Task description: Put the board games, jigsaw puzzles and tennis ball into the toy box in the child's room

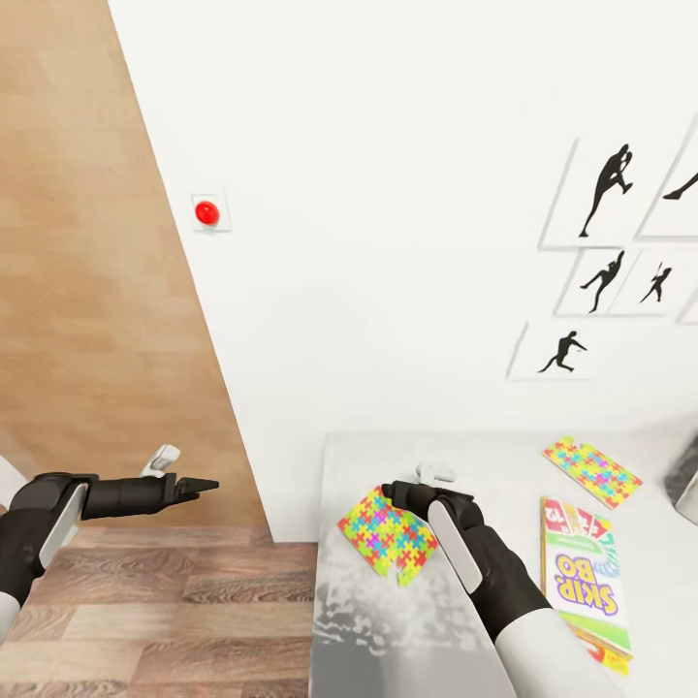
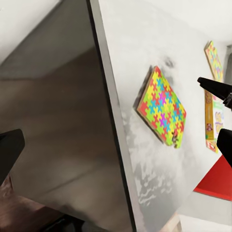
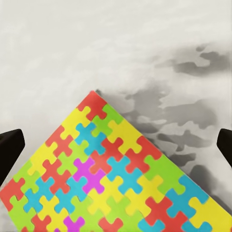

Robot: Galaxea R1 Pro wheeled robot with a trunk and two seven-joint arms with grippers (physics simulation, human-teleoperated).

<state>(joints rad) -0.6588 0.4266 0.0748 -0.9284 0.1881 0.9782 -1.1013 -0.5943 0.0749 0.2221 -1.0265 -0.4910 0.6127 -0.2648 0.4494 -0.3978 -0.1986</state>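
Note:
One jigsaw puzzle (image 1: 386, 536) (image 2: 162, 106) (image 3: 116, 179) lies near the left end of the pale table (image 1: 465, 640). My right gripper (image 1: 396, 494) (image 3: 116, 150) hovers just over its far corner, open, with its fingers wide apart on either side. A second jigsaw puzzle (image 1: 591, 471) lies further back to the right. The red-yellow-green Skip-Bo board game (image 1: 580, 572) lies at the right. A grey corner of the toy box (image 1: 684, 485) shows at the right edge. My left gripper (image 1: 199, 485) (image 2: 116, 150) is open and empty over the floor, left of the table.
The white wall stands right behind the table, with a red button (image 1: 206, 212) and black silhouette sports pictures (image 1: 606, 194). A wood-plank floor (image 1: 145, 601) lies to the left of the table's dark side (image 2: 63, 121).

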